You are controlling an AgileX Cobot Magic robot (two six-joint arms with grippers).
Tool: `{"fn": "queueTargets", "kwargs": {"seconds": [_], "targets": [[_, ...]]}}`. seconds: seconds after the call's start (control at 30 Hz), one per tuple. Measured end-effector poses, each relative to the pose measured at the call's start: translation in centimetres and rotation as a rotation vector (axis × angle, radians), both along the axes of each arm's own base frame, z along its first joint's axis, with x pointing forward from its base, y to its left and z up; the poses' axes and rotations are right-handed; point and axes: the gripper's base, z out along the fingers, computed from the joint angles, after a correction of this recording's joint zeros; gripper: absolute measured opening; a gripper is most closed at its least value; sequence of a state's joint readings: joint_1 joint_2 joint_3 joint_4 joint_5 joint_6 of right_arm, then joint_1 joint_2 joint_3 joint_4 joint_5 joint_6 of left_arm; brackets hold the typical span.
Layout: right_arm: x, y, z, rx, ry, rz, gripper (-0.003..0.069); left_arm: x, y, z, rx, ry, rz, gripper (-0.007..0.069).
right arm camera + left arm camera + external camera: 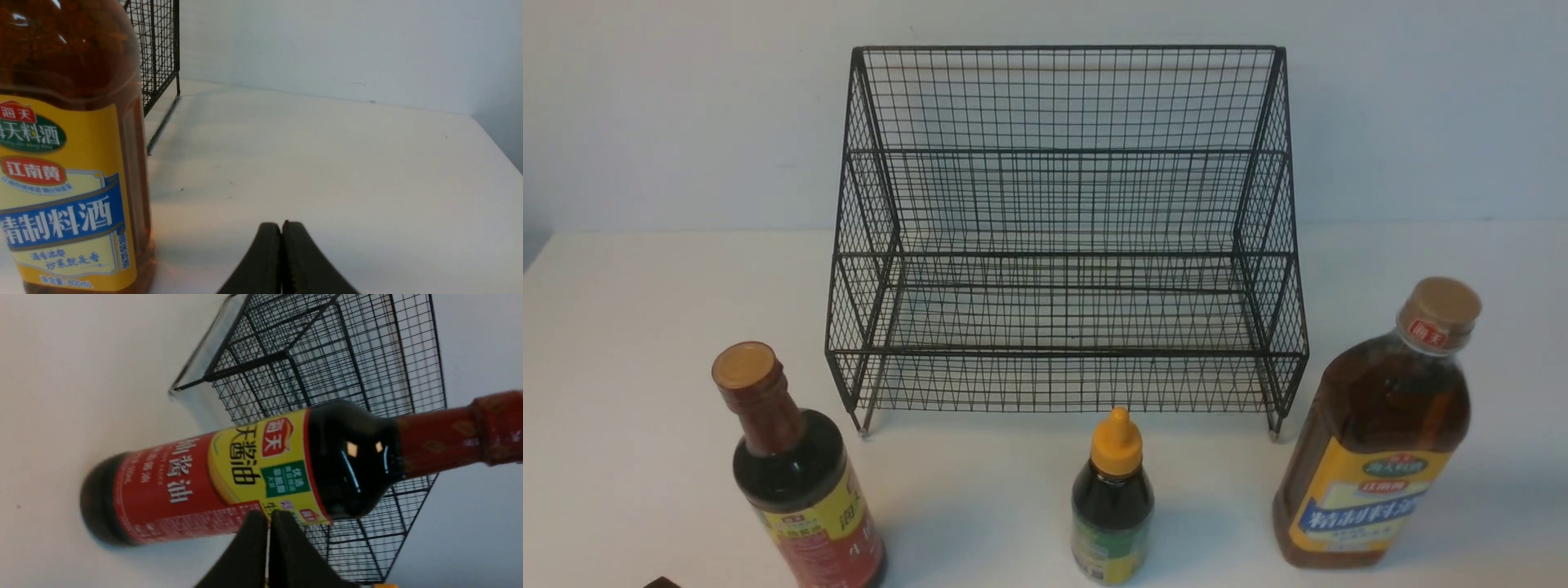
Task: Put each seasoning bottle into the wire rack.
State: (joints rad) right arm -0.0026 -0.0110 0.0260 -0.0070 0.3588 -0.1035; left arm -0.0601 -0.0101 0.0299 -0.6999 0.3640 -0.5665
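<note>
Wire rack [1066, 253] behind, three seasoning bottles [809, 498] [1112, 498] [1376, 449] before it (all on the table [964, 506])

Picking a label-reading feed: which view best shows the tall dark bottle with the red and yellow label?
Left wrist view: the tall dark glass bottle with the red and yellow label is close, label large and readable, cap cut off. Front view: cap visible, base cut off. Right wrist view: not visible.
</note>
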Motion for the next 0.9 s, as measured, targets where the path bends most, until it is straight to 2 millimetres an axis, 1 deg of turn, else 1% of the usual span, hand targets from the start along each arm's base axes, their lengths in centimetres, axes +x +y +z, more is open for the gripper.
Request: {"fn": "queueTargets", "kwargs": {"seconds": [0.03, 0.1, 0.13, 0.2, 0.23, 0.3, 0.33, 0.37, 0.4, 0.47, 0.5, 0.57, 0.6, 0.67, 0.7, 0.73, 0.77, 0.8, 0.9], "targets": [[0.0, 0.0, 0.0, 0.0, 0.0, 0.0, -0.0015, 0.0, 0.0, 0.1, -0.012, -0.006, 0.004, -0.0005], [0.0, 0.0, 0.0, 0.0, 0.0, 0.0, -0.0015, 0.1, 0.1, 0.3, 0.037, -0.043, 0.006, -0.0005], [0.0, 0.0, 0.0, 0.0, 0.0, 0.0, -0.0015, 0.0, 0.1, 0.9, 0.128, -0.081, -0.017, -0.0005], [0.0, 0.0, 0.0, 0.0, 0.0, 0.0, -0.0015, -0.4, -0.1, 3.5, 0.259, -0.184, -0.056, -0.0005], [0.0, 0.0, 0.0, 0.0, 0.0, 0.0, -0.0015, -0.5, -0.1, 3.8, 0.285, -0.198, -0.062, -0.0005], [0.0, 0.0, 0.0, 0.0, 0.0, 0.0, -0.0015, -1.2, -0.3, 8.2, 0.453, -0.318, -0.11, -0.0005], [0.0, 0.0, 0.0, 0.0, 0.0, 0.0, -0.0015, -1.2, -0.5, 9.7, 0.532, -0.34, -0.138, -0.0004], [0.0, 0.0, 0.0, 0.0, 0.0, 0.0, -0.0015, -1.0, -0.6, 10.4, 0.576, -0.333, -0.165, -0.0003], [0.0, 0.0, 0.0, 0.0, 0.0, 0.0, -0.0015, -0.9, -0.7, 11.7, 0.649, -0.349, -0.188, 0.0], [0.0, 0.0, 0.0, 0.0, 0.0, 0.0, -0.0015, -0.1, -0.8, 13.0, 0.755, -0.33, -0.24, 0.0019], [0.0, 0.0, 0.0, 0.0, 0.0, 0.0, -0.0015, 0.8, -0.9, 14.3, 0.814, -0.31, -0.275, 0.0041], [0.0, 0.0, 0.0, 0.0, 0.0, 0.0, -0.0015, 2.4, -1.1, 15.6, 0.889, -0.275, -0.33, 0.01], [0.0, 0.0, 0.0, 0.0, 0.0, 0.0, -0.0015, 3.1, -1.1, 15.9, 0.907, -0.257, -0.349, 0.0129], [0.0, 0.0, 0.0, 0.0, 0.0, 0.0, -0.0015, 5.0, -1.3, 16.5, 0.933, -0.216, -0.39, 0.0215], [0.0, 0.0, 0.0, 0.0, 0.0, 0.0, -0.0015, 6.0, -1.3, 16.6, 0.95, -0.195, -0.412, 0.0275], [0.0, 0.0, 0.0, 0.0, 0.0, 0.0, -0.0015, 6.2, -1.3, 16.6, 0.957, -0.194, -0.417, 0.0286], [0.0, 0.0, 0.0, 0.0, 0.0, 0.0, -0.0015, 7.1, -1.4, 16.6, 0.983, -0.181, -0.439, 0.036], [0.0, 0.0, 0.0, 0.0, 0.0, 0.0, -0.0015, 7.7, -1.4, 16.4, 1.002, -0.171, -0.456, 0.0413], [0.0, 0.0, 0.0, 0.0, 0.0, 0.0, -0.0015, 9.0, -1.5, 15.7, 1.026, -0.135, -0.5, 0.0541]]}}
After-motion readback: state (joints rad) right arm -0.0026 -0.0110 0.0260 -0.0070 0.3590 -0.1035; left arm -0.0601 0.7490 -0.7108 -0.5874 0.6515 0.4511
